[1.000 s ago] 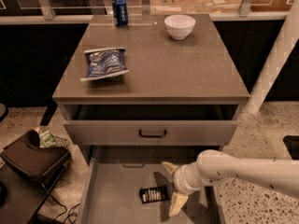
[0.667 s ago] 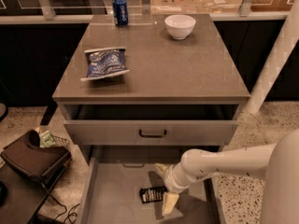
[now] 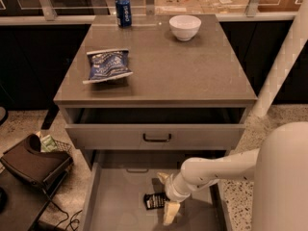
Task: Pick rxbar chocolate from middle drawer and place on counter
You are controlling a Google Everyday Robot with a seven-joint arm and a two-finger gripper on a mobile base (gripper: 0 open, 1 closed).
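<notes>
- The claw (image 3: pixel 166 195) is down inside the middle drawer (image 3: pixel 115 203), at the end of the white arm (image 3: pixel 219 169) that reaches in from the right. Its two pale fingers are spread wide, one towards the back of the drawer and one towards the front.
- The chocolate bar (image 3: pixel 154 200), a small black wrapper, lies flat on the drawer floor just beside the claw, its right end in the gap between the fingers. I cannot tell whether either finger touches it.
- Above, the upper drawer (image 3: pixel 106 136) is part-way out.
- The desk (image 3: pixel 192 71) carries a chip bag (image 3: pixel 108 65), a blue can (image 3: pixel 123 11) and a white bowl (image 3: pixel 185 27).
- Progress, as I judge it: the drawer is open and the reach is made. The pinch, the lift out and the placing on the desk are not yet done.
</notes>
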